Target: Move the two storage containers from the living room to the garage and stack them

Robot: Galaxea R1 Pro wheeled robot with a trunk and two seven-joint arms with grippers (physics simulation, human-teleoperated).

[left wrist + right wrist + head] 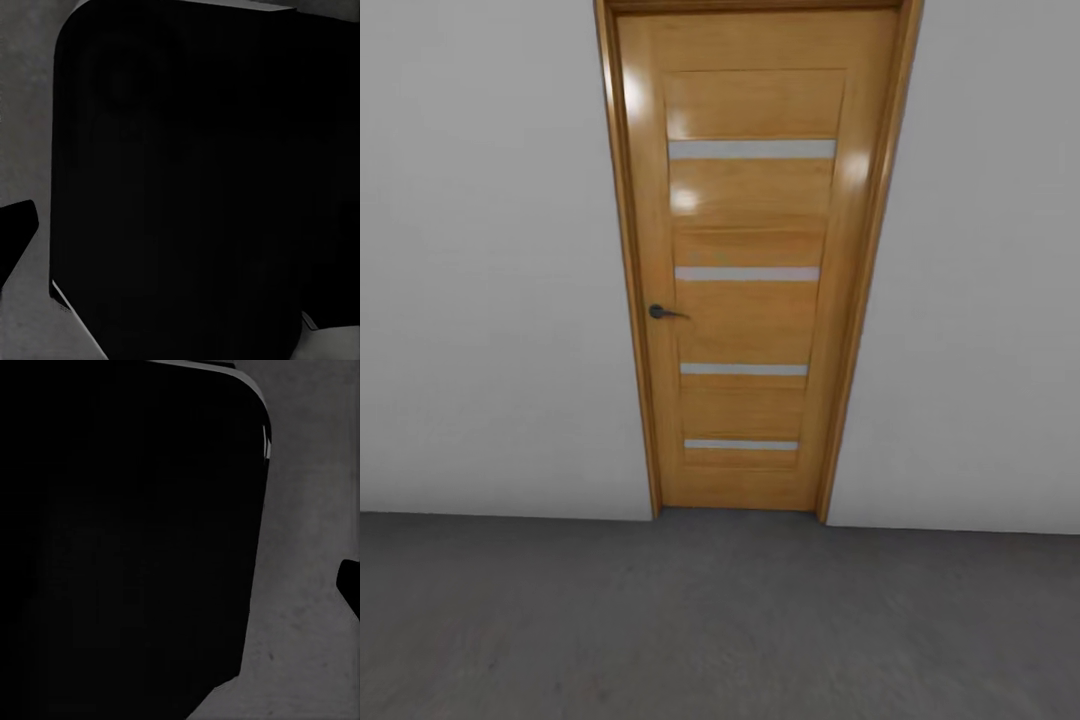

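Note:
I face a wall of the garage, with its dark grey floor [720, 620] spreading in front of me. The two storage containers are out of view. In the left wrist view a large black rounded body [180, 180] hangs over the grey floor [22, 112], and one dark tip [15, 232] pokes in at the edge. The right wrist view has a similar black mass [127, 540] over the floor [315, 472], with a dark tip [351, 585] at its border. Neither view shows both fingers of a gripper, so I cannot tell how the jaws stand.
A tan wooden door [750, 260] with several glass slats and a dark lever handle [663, 313] stands shut straight ahead. Plain pale grey walls [480, 300] flank it on both sides. The floor runs from the wall base toward me.

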